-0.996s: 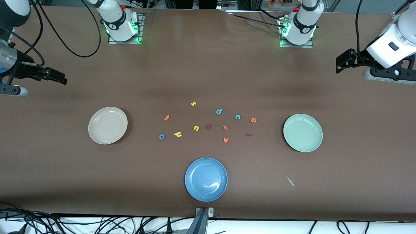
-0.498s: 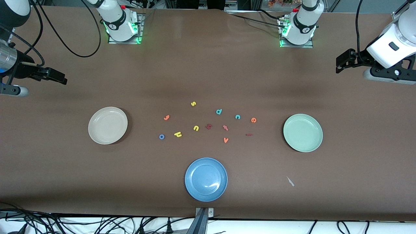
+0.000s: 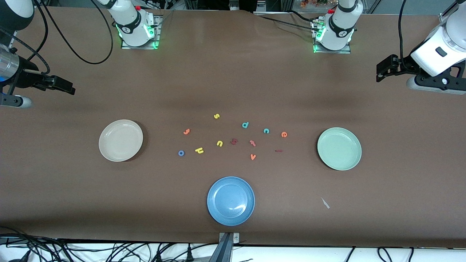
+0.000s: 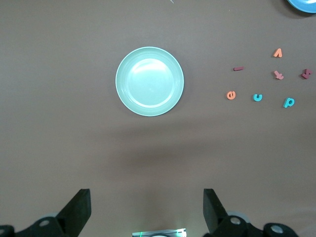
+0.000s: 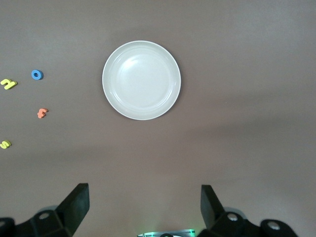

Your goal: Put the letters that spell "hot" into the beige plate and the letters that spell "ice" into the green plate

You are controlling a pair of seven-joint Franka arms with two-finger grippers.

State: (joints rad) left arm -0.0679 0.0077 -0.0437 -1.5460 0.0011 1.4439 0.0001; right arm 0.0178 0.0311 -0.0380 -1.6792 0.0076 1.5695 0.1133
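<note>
Letters all loose on the table between the plates: blue o [image 3: 181, 153] and yellow h [image 3: 199, 150] lie nearest the empty beige plate [image 3: 109, 153], with one orange letter [image 3: 186, 131] farther from the front camera and another [image 3: 252, 143] mid-cluster. Teal c [image 3: 266, 131], orange e [image 3: 284, 134] and dark red i [image 3: 279, 150] lie toward the empty green plate [image 3: 329, 162]. Left gripper [image 4: 147, 210] is over bare table by the green plate and right gripper [image 5: 144, 207] by the beige one, both with jaws spread wide, holding nothing.

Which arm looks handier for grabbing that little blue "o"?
Probably the right one. The "o" lies toward the beige plate, at the right arm's end, and the right gripper hangs open there. The left gripper waits over the green plate's end.
</note>
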